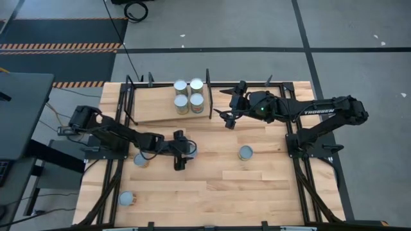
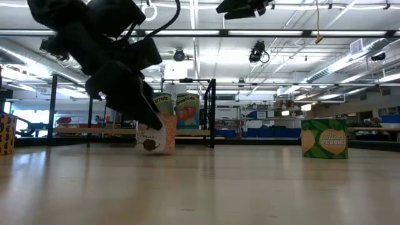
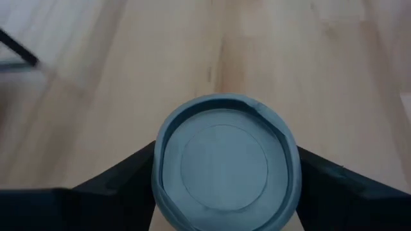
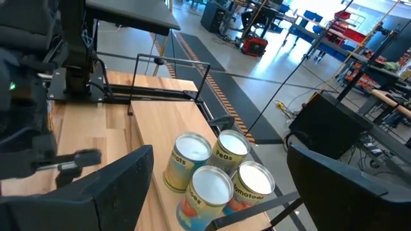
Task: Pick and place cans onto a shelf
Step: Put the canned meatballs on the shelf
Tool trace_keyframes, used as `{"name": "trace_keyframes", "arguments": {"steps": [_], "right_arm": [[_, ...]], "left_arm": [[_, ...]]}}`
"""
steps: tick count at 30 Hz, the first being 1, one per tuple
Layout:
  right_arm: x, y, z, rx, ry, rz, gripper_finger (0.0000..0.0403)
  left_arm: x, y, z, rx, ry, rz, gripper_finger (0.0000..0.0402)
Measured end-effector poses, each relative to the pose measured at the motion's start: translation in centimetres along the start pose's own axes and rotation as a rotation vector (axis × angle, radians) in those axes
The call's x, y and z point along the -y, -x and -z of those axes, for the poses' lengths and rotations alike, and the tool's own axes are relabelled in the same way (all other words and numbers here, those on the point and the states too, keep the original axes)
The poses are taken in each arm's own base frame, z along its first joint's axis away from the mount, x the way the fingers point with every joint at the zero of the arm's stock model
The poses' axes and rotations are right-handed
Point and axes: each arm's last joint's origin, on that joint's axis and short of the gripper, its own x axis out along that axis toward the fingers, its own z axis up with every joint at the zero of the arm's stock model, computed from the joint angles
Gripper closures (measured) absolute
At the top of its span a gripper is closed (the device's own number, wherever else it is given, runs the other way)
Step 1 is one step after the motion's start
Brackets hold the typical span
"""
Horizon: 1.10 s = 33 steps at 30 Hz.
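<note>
Wood surface point(image 1: 212, 186): 4 cans point(image 1: 188, 96) on shelf point(image 1: 154, 106), 4 left. L gripper point(image 1: 182, 153) mid-surface, jaws clamped on a can point(image 3: 225, 163). 3 loose: point(image 1: 245, 153), point(image 1: 140, 159), point(image 1: 126, 199). R gripper point(image 1: 230, 106) beside shelf, jaws released, empty.

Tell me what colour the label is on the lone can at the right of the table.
Green with an orange band on the can, clearest in the low view.
</note>
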Motion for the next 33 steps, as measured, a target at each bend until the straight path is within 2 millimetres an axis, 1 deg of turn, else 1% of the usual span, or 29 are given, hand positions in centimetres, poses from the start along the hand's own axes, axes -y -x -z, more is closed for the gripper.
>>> {"name": "trace_keyframes", "arguments": {"steps": [2, 5, 7, 10, 13, 15, 17, 19, 21, 23, 26, 29, 31, 33], "right_arm": [[0.0, 0.0, 0.0, 0.001, 0.0, 0.0, 0.0037], [0.0, 0.0, -0.1, 0.007, -0.003, 0.001, 0.0037], [0.0, 0.0, -0.1, 0.013, -0.006, 0.003, 0.0037], [0.0, 0.0, -0.2, 0.02, -0.009, 0.004, 0.0037], [0.1, 0.0, -0.3, 0.027, -0.012, 0.006, 0.0037], [0.1, 0.0, -0.3, 0.033, -0.015, 0.008, 0.0037], [0.1, 0.0, -0.4, 0.038, -0.017, 0.009, 0.0037], [0.1, 0.0, -0.4, 0.04, -0.018, 0.009, 0.0037], [0.1, 0.0, -0.4, 0.04, -0.018, 0.009, 0.0037], [0.1, 0.0, -0.4, 0.04, -0.018, 0.009, 0.0037], [0.1, 0.0, -0.4, 0.039, -0.018, 0.009, 0.0037], [0.1, 0.0, -0.4, 0.04, -0.018, 0.009, 0.0037], [0.1, 0.0, -0.4, 0.039, -0.018, 0.009, 0.0037], [0.1, 0.0, -0.4, 0.04, -0.018, 0.009, 0.0037]], "left_arm": [[-0.4, 0.9, -0.3, -0.004, -0.008, -0.011, 0.0115], [-1.0, 3.0, -1.0, 0.009, -0.012, -0.063, 0.0115], [-1.3, 5.0, -1.2, 0.01, -0.016, -0.091, 0.0115], [-1.3, 8.4, -1.9, 0.075, -0.014, -0.062, 0.0115], [-1.8, 11.7, -2.0, 0.13, 0.042, -0.037, 0.0115], [-2.6, 13.5, -1.7, 0.15, 0.086, -0.1, 0.0115], [-3.5, 14.9, -1.4, 0.171, 0.117, -0.199, 0.0115], [-4.3, 16.0, -1.0, 0.193, 0.16, -0.264, 0.0115], [-4.9, 16.9, -0.9, 0.232, 0.229, -0.294, 0.0115], [-5.3, 17.6, -0.9, 0.267, 0.29, -0.308, 0.0115], [-6.0, 18.4, -0.5, 0.299, 0.367, -0.378, 0.0115], [-6.6, 18.8, 0.0, 0.299, 0.402, -0.48, 0.0115], [-6.8, 18.9, 0.0, 0.306, 0.418, -0.499, 0.0115], [-6.8, 18.9, 0.0, 0.299, 0.393, -0.503, 0.0115]]}}
